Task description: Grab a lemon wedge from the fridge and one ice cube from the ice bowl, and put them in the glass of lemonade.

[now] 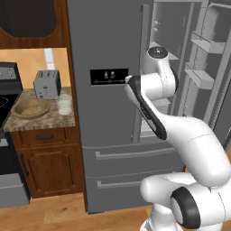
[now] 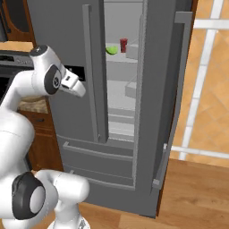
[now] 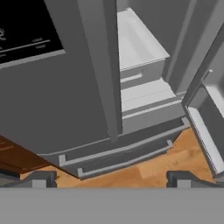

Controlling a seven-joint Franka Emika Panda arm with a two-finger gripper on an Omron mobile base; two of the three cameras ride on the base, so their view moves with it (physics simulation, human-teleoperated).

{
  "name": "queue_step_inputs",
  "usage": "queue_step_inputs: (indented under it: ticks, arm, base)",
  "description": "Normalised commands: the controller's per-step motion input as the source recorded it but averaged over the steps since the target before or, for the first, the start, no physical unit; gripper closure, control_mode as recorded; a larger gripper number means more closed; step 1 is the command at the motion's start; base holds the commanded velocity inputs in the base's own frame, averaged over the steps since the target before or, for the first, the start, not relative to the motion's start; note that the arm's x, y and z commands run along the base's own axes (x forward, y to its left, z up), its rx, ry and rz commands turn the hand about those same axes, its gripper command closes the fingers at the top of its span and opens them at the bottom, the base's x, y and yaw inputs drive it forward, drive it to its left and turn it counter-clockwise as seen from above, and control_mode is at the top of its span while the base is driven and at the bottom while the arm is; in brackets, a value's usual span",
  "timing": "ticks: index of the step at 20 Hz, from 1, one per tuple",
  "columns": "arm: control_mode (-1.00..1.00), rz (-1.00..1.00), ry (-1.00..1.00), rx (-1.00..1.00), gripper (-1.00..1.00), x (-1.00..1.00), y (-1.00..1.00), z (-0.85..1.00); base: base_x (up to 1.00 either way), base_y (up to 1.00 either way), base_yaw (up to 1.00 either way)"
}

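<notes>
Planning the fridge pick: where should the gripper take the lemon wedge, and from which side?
The lemon wedge lies on an upper shelf of the fridge, beside a red cup, with the right door swung open. Probably best to enter through the open right side and come from the front, closing the open gripper across the wedge's narrow width. Its exact pose is too small to tell.

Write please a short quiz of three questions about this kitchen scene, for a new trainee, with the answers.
1. True or false: the right door of the fridge stands open.
2. Where does the lemon wedge lie?
A. in the ice bowl
B. on an upper fridge shelf, beside a red cup
C. in the gripper
3. Fill in: the glass of lemonade stands on the counter between the ice bowl and the ____.

Key: 1 true; 2 B; 3 fridge.
</notes>
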Motion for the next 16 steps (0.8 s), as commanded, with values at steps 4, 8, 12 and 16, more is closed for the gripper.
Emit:
queue_step_inputs:
  ticks: [4,8,12,16]
  arm:
    - [-1.0,0.01,0.02,-0.02,-1.0,0.59,0.0,-0.16]
    - [-1.0,0.01,0.14,-0.02,-1.0,0.96,-0.06,-0.43]
    - [-1.0,0.0,0.02,-0.01,-1.0,0.51,-0.24,-0.45]
    - [-1.0,0.0,0.0,0.0,-1.0,0.42,-0.35,-0.09]
  base:
    - [0.0,0.0,0.0]
    - [0.0,0.0,0.0]
    - [0.0,0.0,0.0]
    - [0.0,0.0,0.0]
